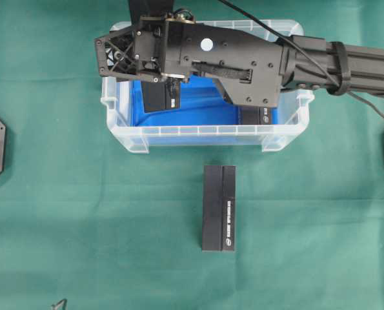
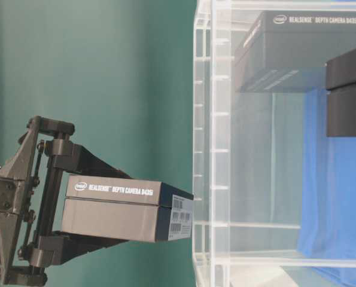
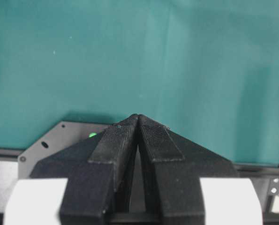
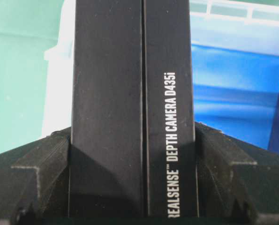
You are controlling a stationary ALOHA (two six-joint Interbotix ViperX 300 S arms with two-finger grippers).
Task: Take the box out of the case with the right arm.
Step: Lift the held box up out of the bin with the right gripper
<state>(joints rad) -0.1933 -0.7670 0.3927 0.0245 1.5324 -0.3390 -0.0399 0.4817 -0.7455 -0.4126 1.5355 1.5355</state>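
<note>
right hand [image 4: 132,187] gripping box [image 4: 132,108], above case [image 1: 204,135]

All-black right arm [image 1: 346,64], cabled, white-dotted, with lattice-frame pincer [image 1: 114,55].

Three black boxes are visible: one [image 1: 161,97] gripped in a pincer over the tub, one [image 1: 262,116] lying in the tub's right corner, one [image 1: 219,208] out on the green surface. There is one clear plastic tub [image 1: 198,135], lined with one blue sheet [image 1: 204,106]. Two pincers show: the right [image 1: 124,55] and the left [image 3: 138,140].
</note>
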